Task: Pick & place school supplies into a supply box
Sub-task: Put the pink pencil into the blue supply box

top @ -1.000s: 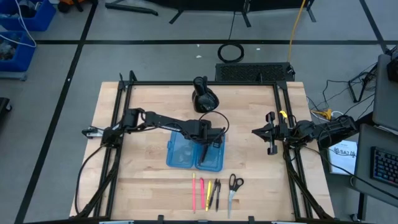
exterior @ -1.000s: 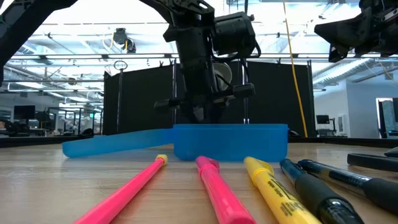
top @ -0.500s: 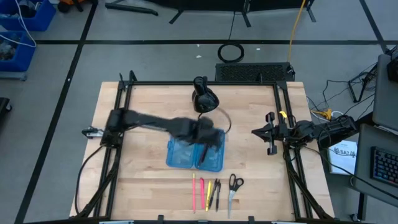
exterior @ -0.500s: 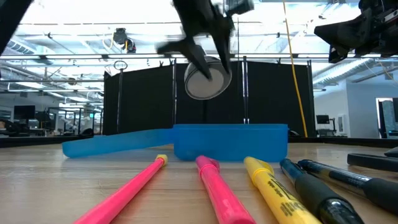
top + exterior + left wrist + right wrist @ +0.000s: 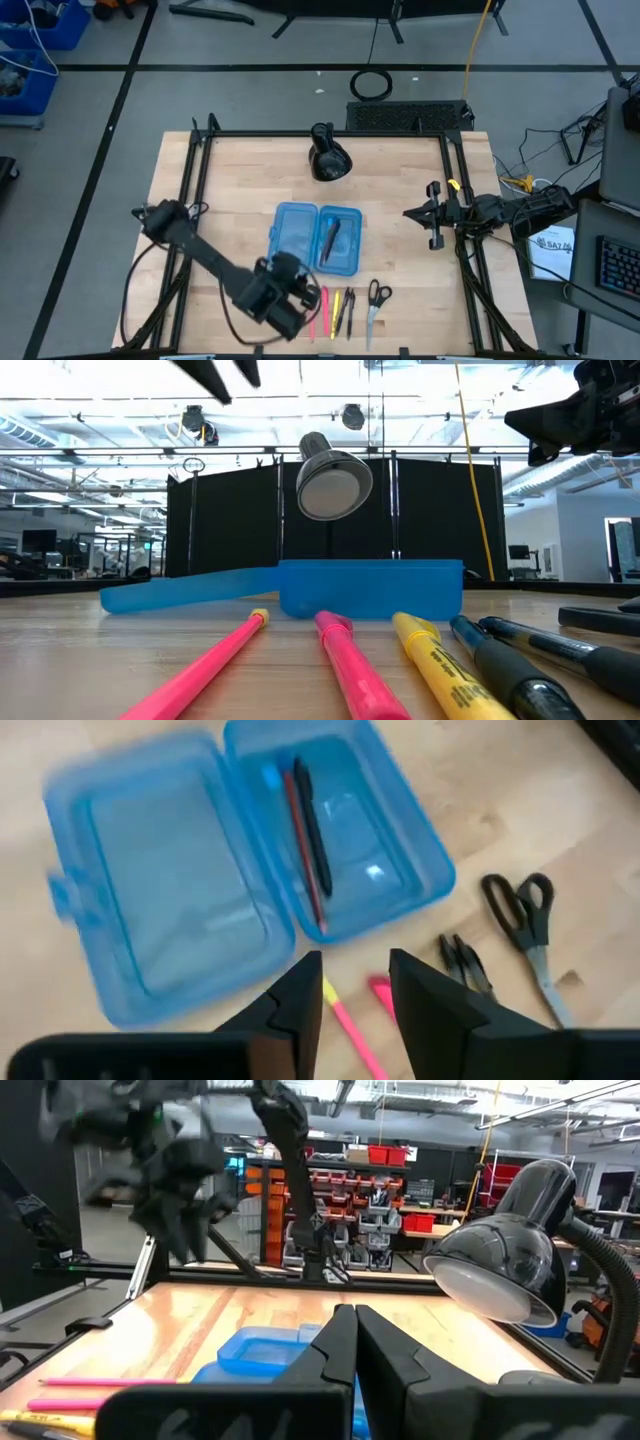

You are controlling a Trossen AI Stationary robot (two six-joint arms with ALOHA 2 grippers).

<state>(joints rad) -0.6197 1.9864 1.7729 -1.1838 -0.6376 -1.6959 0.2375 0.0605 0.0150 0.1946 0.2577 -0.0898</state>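
Wooden tabletop (image 5: 230,190): the open blue supply box (image 5: 314,239) holds a black pen (image 5: 311,825) and red pencil (image 5: 298,850); the left gripper (image 5: 290,305), fingers parted, hovers beside remaining pens (image 5: 330,310) and scissors (image 5: 376,300). Right gripper (image 5: 432,214) waits clenched at the table's edge.

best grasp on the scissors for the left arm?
The scissors lie flat on the table, black handle loops toward the supply box, silver blades pointing to the table's near edge. Probably come straight down and pinch across the blades just below the loops, fingers to either side. They lie clear of the pens. The left tool hovers nearby, open.
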